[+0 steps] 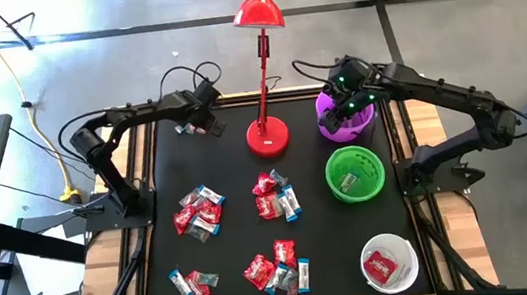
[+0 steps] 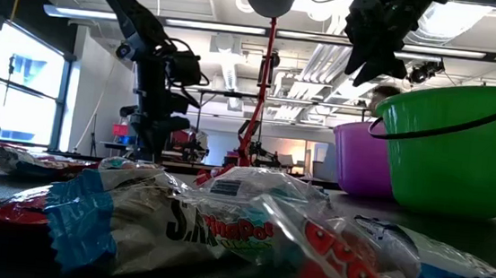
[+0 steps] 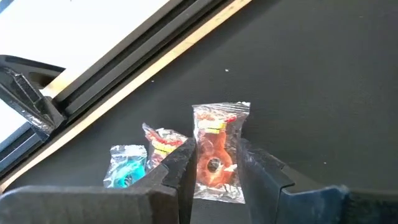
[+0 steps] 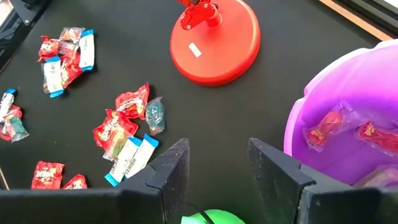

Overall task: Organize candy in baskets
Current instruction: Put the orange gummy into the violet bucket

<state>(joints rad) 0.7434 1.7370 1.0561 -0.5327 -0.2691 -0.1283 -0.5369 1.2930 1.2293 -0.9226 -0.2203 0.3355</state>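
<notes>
We count three baskets down the frame's right: purple basket (image 1: 345, 122), green basket (image 1: 354, 174), white basket (image 1: 389, 262). Four candy piles (image 1: 199, 212) sit mid-mat. Left gripper (image 3: 214, 165), upper left, straddles a clear-wrapped candy (image 3: 217, 152); right gripper (image 4: 214, 163) spread empty beside purple. Black mat (image 1: 236, 171), red lamp (image 1: 264, 87), concrete floor.

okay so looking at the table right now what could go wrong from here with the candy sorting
1. The left gripper straddles one clear-wrapped orange candy near the table's far edge; two other sweets lie right beside it and could get dragged or nudged along.
2. The right gripper hangs open beside the purple basket, close to its rim, so a swing could knock it.
3. The red lamp stands between both arms.
</notes>
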